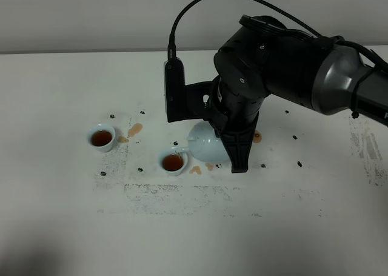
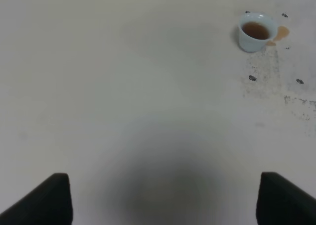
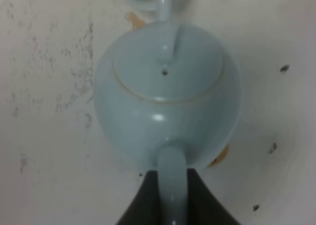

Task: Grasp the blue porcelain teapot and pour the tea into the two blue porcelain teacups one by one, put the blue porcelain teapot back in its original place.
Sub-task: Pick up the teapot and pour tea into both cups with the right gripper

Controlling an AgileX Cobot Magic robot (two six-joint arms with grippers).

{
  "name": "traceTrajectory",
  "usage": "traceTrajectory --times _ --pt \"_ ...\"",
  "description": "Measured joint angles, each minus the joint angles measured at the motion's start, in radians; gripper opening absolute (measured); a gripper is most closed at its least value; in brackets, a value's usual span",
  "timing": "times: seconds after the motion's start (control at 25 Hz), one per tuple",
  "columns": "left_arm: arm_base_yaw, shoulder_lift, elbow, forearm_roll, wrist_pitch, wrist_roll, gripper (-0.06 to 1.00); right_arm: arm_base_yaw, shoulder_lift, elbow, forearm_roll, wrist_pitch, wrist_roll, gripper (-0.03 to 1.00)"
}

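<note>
My right jaws are closed tight on the loop handle (image 3: 172, 180) of the blue porcelain teapot (image 1: 205, 147), one dark finger on each side of it. The teapot is near the middle of the white tabletop (image 1: 60, 227), under my right arm (image 1: 273, 63), and it leans toward the nearer teacup (image 1: 173, 162). Its spout (image 3: 163, 7) reaches over the rim of this cup; I cannot tell whether the base of the pot touches the tabletop. In the right wrist view the lid (image 3: 168, 71) sits on the pot and has a small hole. The nearer teacup holds brown tea, and the other teacup (image 1: 102, 136), well apart on the left, holds brown tea too. Brown tea puddles (image 1: 134, 129) lie on the tabletop, one just beside the left cup, smaller ones beside the nearer cup and the pot. My left jaws stand wide open over bare tabletop and hold nothing, with the left cup far ahead of them.
</note>
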Motion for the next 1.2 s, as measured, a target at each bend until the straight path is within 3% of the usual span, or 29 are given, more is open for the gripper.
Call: traceTrajectory --times 1.2 --pt "0.000 0.000 0.000 0.000 0.000 0.000 0.72 0.005 0.000 0.000 0.010 -0.003 0.024 0.04"
